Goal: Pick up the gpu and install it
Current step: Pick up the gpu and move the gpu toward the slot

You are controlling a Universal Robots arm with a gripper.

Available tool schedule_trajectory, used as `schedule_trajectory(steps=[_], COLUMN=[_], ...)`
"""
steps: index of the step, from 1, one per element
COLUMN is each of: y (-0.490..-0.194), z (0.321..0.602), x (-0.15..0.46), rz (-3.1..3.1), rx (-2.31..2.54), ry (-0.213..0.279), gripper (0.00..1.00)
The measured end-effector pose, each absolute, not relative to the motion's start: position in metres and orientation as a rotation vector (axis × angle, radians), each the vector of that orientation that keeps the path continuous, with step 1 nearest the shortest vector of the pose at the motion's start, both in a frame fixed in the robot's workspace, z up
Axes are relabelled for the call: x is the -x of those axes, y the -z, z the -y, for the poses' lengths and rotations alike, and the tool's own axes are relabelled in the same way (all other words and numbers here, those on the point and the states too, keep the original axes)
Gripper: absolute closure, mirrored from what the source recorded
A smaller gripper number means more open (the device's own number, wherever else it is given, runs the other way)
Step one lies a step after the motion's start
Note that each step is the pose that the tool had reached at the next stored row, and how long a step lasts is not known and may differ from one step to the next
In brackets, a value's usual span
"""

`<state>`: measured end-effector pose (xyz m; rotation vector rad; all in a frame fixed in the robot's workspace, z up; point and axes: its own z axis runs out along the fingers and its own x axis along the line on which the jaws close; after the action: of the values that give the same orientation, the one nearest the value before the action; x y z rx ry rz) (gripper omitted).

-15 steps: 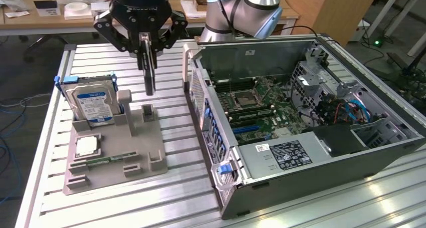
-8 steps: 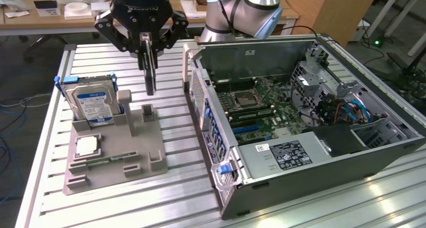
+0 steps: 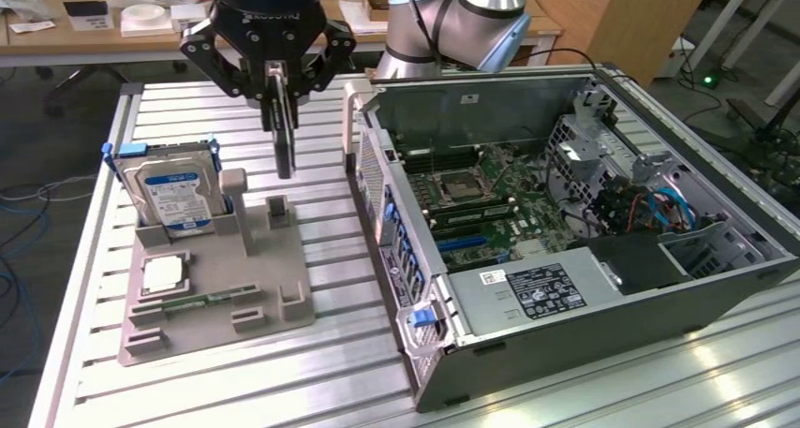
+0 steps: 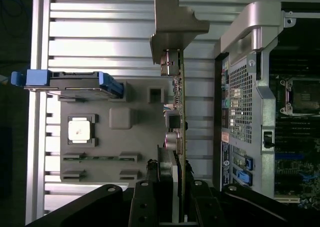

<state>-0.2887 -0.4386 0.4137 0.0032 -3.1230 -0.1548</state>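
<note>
pincer: the pincer [image 3: 280,93] [image 4: 172,189] hangs over the tabletop, pointing down, its black fingers closed partway, clamped on the top edge of the gpu
gpu: the gpu [image 3: 285,145] [image 4: 182,118] is held on edge and hangs straight down from the pincer; it looks thin and dark in the exterior view; the wrist view shows its green board edge with components on one side
bracket: the grey bracket [image 4: 172,24] is at the card's end farthest from the pincer
gpu position: in the air above the holder and apart from it, between the hard drive and the computer case, outside the case
holder: the grey moulded holder [image 3: 269,278] [image 4: 135,137] lies flat on the tabletop at the exterior view's left
hard drive: the silver hard drive [image 3: 175,196] [image 4: 75,83], with a blue-white label and blue clips, stands upright in the holder
processor chip: the square, pale processor chip [image 3: 164,274] [image 4: 80,129] lies in a holder pocket
memory stick: the narrow green memory stick [image 3: 200,300] [image 4: 100,158] sits in a holder slot, near the chip
computer case: the computer case [image 3: 375,180] [image 4: 250,32] lies on its side, open, at the exterior view's right
motherboard: the motherboard [image 3: 494,217] [image 4: 300,152] is visible inside the case
power supply: the power supply [image 3: 538,292] is a labelled box at the near end of the case
tabletop: the tabletop [image 3: 200,386] [image 4: 100,42] is ribbed aluminium
</note>
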Motion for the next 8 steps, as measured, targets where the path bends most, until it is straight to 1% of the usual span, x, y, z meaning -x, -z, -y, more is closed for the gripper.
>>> schedule_trajectory(steps=[8], y=[-0.4138], z=[0.4386], x=[0.2854], rz=[3.123], rx=[-0.003], ry=[0.155], gripper=[0.72])
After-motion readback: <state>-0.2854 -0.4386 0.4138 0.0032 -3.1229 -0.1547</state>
